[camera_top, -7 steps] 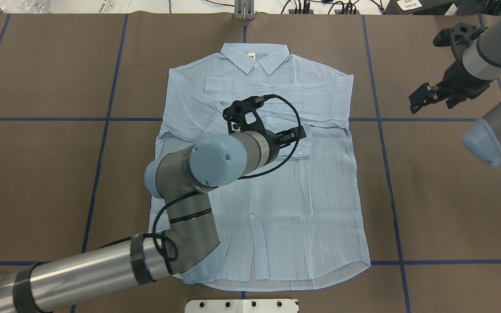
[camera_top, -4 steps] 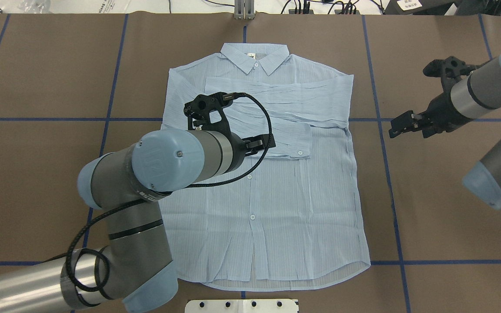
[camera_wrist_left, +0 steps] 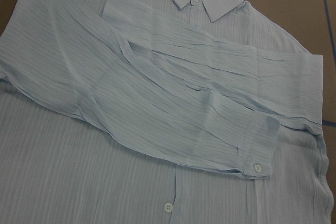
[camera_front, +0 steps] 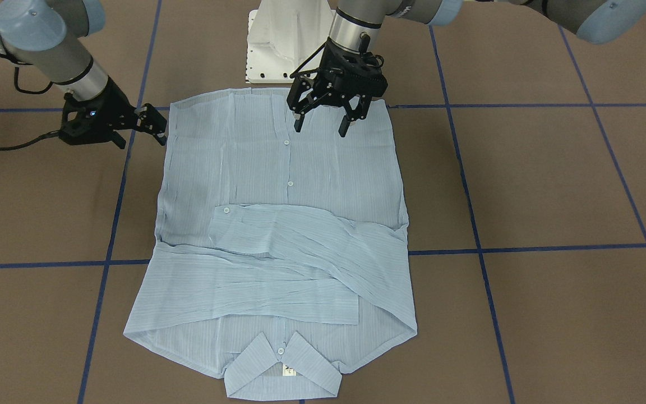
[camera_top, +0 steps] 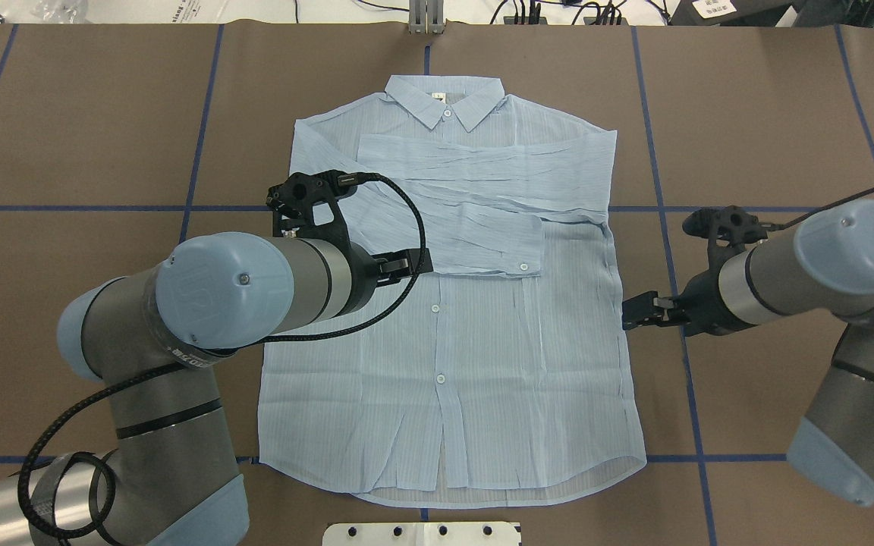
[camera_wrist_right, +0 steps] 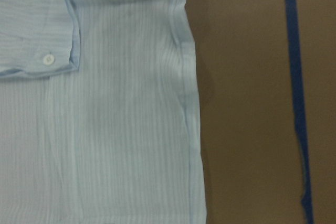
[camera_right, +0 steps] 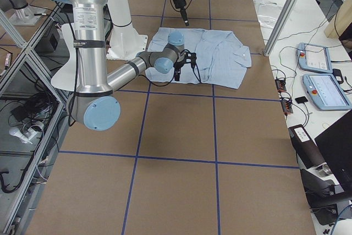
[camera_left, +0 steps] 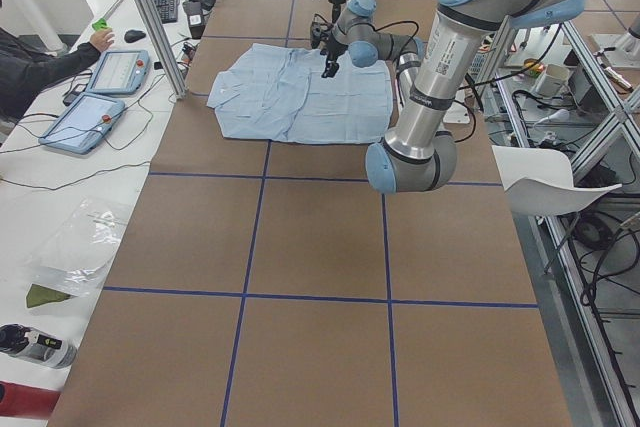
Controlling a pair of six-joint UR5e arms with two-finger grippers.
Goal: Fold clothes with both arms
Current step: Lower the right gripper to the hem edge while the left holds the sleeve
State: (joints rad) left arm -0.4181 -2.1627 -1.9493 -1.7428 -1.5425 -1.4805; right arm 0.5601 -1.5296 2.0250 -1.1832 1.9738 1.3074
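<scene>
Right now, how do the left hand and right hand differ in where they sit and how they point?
The left hand hangs over the shirt front, near its buttons; the right hand sits at the shirt's side edge, over the table. The left hand points down, jaws open; the right hand points sideways at the shirt. Neither appears to hold fabric.

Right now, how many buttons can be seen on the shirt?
4: a collar button, a cuff button, and two front buttons. The folded sleeves may hide more.
</scene>
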